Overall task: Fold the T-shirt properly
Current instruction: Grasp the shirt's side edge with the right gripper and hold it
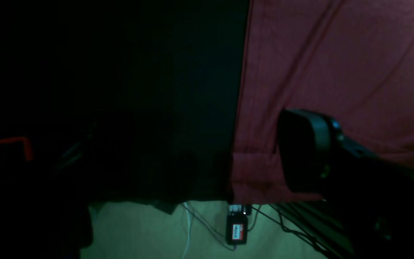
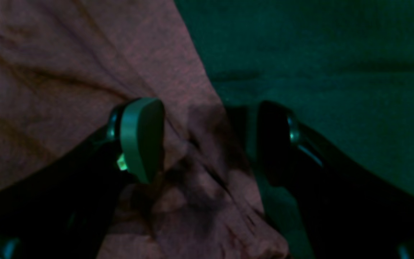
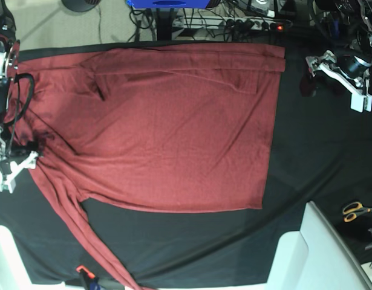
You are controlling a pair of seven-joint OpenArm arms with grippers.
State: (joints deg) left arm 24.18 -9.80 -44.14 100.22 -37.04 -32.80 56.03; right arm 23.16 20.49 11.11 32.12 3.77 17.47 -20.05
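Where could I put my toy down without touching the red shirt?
Bare black cloth lies between the T-shirt and the scissors, and below the shirt's lower edge. The side near the right end effector is crowded with bunched fabric.

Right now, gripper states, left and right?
Left gripper: open, holding nothing, off the shirt.
Right gripper: jaws open astride the shirt's edge, not clamped.

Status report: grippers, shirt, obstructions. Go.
Right gripper open, fingers straddling the shirt's bunched edge. Left gripper open, off the cloth. T-shirt partly folded, sleeve trailing. Scissors lying clear.
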